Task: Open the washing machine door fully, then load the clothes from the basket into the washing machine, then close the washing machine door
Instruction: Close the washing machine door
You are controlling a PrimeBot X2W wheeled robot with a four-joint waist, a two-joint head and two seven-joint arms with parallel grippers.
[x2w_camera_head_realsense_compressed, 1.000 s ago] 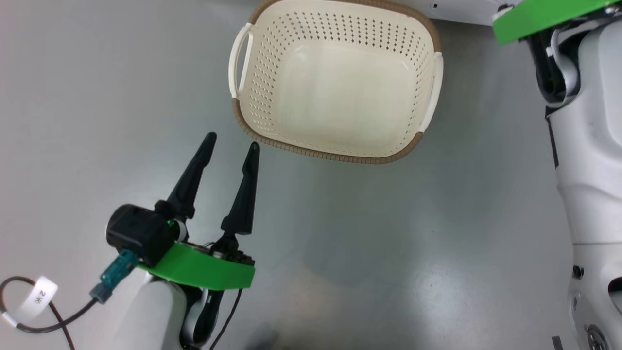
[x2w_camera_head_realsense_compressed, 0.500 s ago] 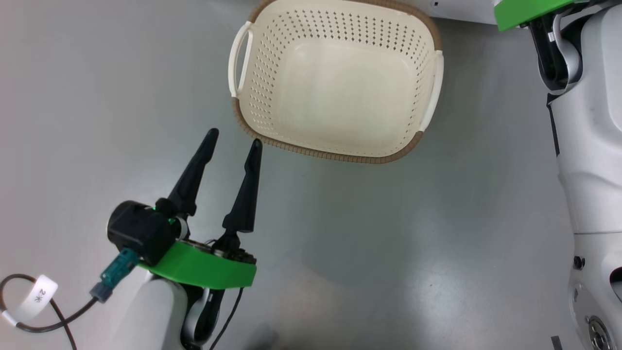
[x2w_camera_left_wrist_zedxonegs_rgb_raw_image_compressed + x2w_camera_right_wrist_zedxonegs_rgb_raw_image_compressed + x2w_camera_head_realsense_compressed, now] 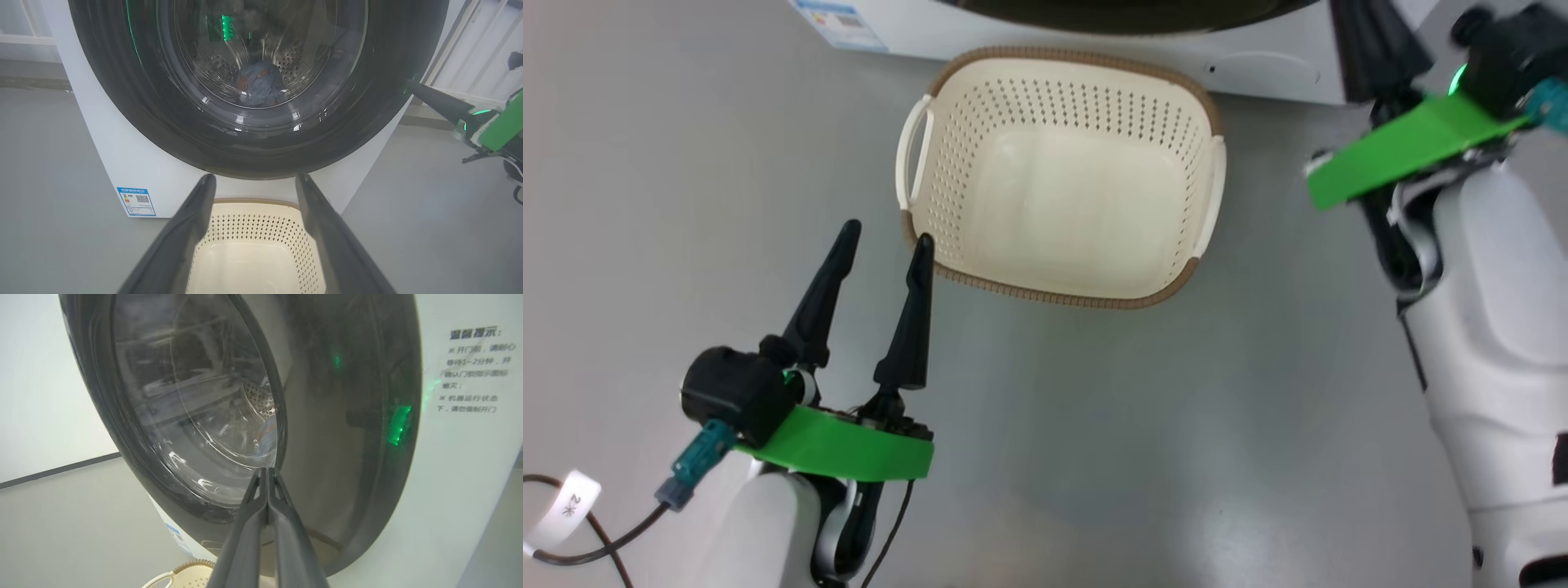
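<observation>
The head view's top edge is cutting off the washing machine (image 3: pixel 1274 69) above its lowest strip. Behind the washing machine door (image 3: pixel 367 122), the clothes (image 3: pixel 259 83) are showing as one dim blue-orange bundle, and separate garments are not coming clear. The label (image 3: pixel 136 201) is printing too small to read. The basket (image 3: pixel 184 575) is running off the right wrist view's bottom edge.

The head camera is looking down at the basket (image 3: pixel 1054 106); both wrist cameras are closely facing the door (image 3: pixel 261 151), twelve o'clock.

The basket (image 3: pixel 1045 296) stood on the floor (image 3: pixel 686 163) just before the washer (image 3: pixel 118 155), under its door (image 3: pixel 261 139). Clothes (image 3: pixel 259 83) lay in the drum (image 3: pixel 293 61) behind the door. The left pincer (image 3: pixel 886 232) hung by the basket's near left corner. The right pincer (image 3: pixel 266 470) was at the door's right side.
</observation>
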